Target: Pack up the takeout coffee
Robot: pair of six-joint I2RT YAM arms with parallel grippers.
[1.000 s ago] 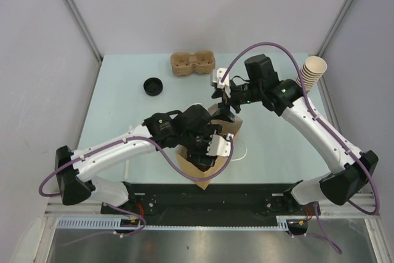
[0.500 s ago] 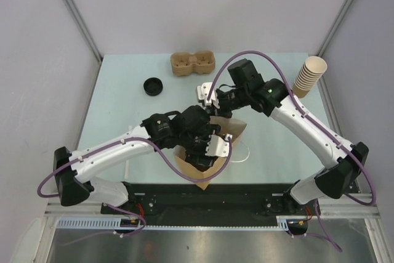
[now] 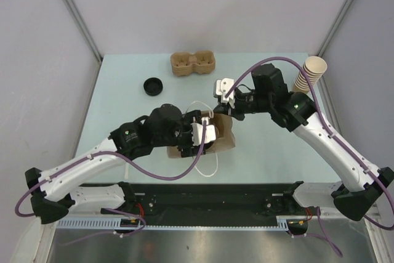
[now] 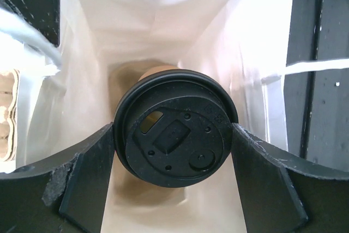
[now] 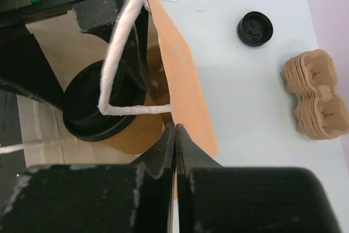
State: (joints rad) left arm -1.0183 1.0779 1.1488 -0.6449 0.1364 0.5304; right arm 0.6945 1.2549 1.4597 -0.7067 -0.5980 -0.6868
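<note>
The takeout coffee (image 4: pixel 174 129), a tan paper cup under a round black lid, sits inside a brown paper bag (image 3: pixel 225 135) with a white lining (image 4: pixel 158 9). My left gripper (image 4: pixel 173 136) reaches into the bag's mouth. Its two fingers (image 4: pixel 90 173) press against opposite sides of the lid. From above, the left gripper (image 3: pixel 198 132) covers the cup. My right gripper (image 5: pixel 175 127) is shut on the bag's brown edge (image 5: pixel 185 80) at the bag's far side. In the right wrist view the lidded cup (image 5: pixel 92 107) shows behind a white cord handle (image 5: pixel 122 53).
A loose black lid (image 3: pixel 152 85) lies at the back left of the table. A brown pulp cup tray (image 3: pixel 192 64) stands at the back centre, and a tall stack of paper cups (image 3: pixel 309 73) at the back right. A second white bag handle (image 3: pixel 209 165) trails toward the near edge.
The right gripper moved to the bag's far edge and shut on it. The left arm rose and turned, and the bag swung round with it.
</note>
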